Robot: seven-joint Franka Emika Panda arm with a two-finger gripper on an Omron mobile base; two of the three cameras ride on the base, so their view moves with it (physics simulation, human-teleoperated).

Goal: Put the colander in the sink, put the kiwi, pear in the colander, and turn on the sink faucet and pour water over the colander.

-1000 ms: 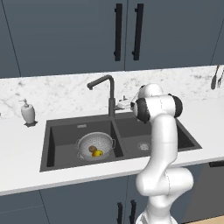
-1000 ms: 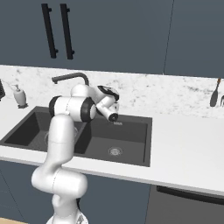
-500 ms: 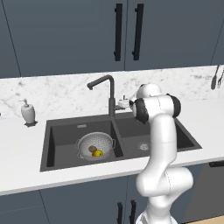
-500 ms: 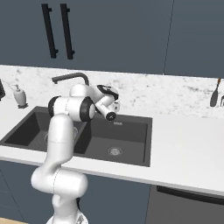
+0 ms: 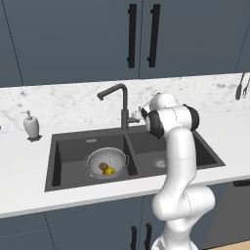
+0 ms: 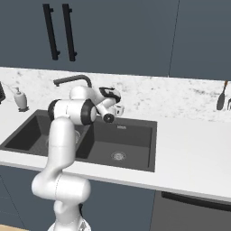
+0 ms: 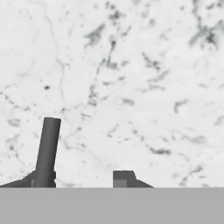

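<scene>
The silvery colander (image 5: pixel 107 162) sits in the left basin of the dark sink (image 5: pixel 68 156), holding the brown kiwi (image 5: pixel 103 166) and the yellow pear (image 5: pixel 109 171). The tall dark faucet (image 5: pixel 123 108) stands behind the divider, and no water runs from its spout. My gripper (image 5: pixel 138 115) hovers at the right of the faucet base, by its small side lever. In the hand view the dark lever (image 7: pixel 47 151) rises against the marble wall, just inside the left fingertip, with the gripper (image 7: pixel 81 181) open around it. From the right, the gripper (image 6: pixel 118 108) is beside the faucet (image 6: pixel 72 81).
A white soap bottle (image 5: pixel 31 124) stands on the marble counter left of the sink. Dark utensils (image 5: pixel 240 87) hang on the wall at far right. Blue cabinets with black handles (image 5: pixel 143 35) run above. The right basin (image 6: pixel 131 140) holds nothing but its drain.
The hand has shifted very slightly beside the faucet's lever. The colander, the fruit and the faucet have not moved.
</scene>
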